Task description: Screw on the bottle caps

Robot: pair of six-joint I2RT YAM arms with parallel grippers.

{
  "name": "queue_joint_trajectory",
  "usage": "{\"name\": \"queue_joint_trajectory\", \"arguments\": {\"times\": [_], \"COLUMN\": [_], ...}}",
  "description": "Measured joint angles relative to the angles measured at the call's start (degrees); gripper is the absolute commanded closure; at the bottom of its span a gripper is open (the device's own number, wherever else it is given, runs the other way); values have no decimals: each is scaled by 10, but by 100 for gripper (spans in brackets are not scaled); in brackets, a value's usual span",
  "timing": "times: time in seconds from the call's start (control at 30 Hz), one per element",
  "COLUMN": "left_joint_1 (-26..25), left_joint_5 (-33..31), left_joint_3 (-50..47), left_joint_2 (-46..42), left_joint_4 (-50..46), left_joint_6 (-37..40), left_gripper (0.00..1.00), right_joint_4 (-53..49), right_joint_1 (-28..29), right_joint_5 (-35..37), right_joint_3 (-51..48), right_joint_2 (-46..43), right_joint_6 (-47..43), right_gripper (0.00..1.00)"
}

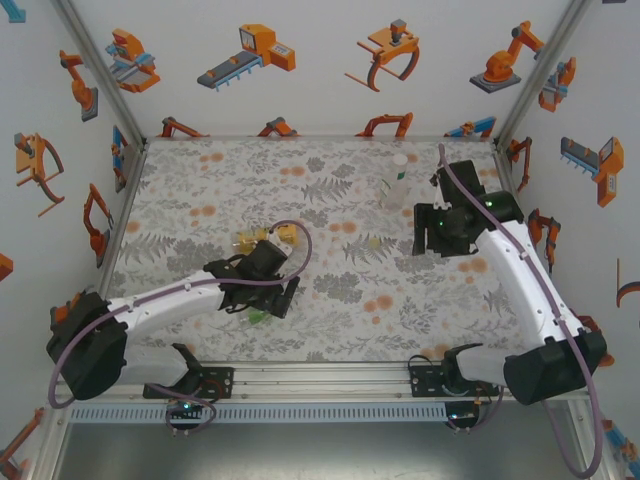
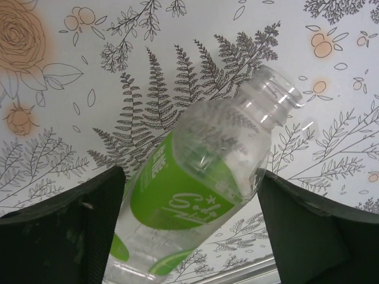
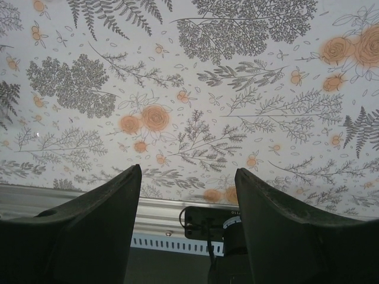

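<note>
Straddling the green-labelled bottle [image 2: 195, 177], which lies slantwise on the tabletop [image 2: 53, 148] with its open mouth pointing away, my left jaws flank both its sides; whether they clench it I cannot tell. My right jaws hang released, holding nothing.

Bottle [image 2: 237, 136], centre of the left wrist frame: white cursive lettering is noted on the green label [image 2: 172, 201], too stylised and cut off to be read with certainty. Smaller white print along the label's upper-left edge is blurred. Black part [image 3: 204, 222], lower centre of the right wrist frame: tiny white marks, unreadable.
</note>
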Motion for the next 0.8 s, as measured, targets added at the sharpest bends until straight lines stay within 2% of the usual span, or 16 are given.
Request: {"name": "queue_joint_trajectory", "arguments": {"times": [0.17, 0.33, 0.5, 0.6, 0.8], "left_joint_1": [-11, -15, -15, -14, -7], "left_joint_5": [1, 4, 4, 8, 24], "left_joint_3": [-5, -1, 48, 90, 148], "left_joint_2": [27, 62, 113, 154, 210], "left_joint_4": [20, 36, 37, 39, 45], "left_joint_6": [-21, -37, -42, -41, -36], "left_gripper": [30, 41, 50, 49, 29], "right_joint_4": [0, 0, -1, -2, -7], "right_joint_1": [0, 0, 0, 0, 0], "right_joint_5": [-4, -5, -5, -5, -4], "right_joint_3": [-19, -35, -50, -57, -65], "right_joint_2": [-10, -24, -49, -63, -88], "right_joint_6": [0, 0, -2, -5, -13], "right_gripper": [39, 39, 39, 39, 38]}}
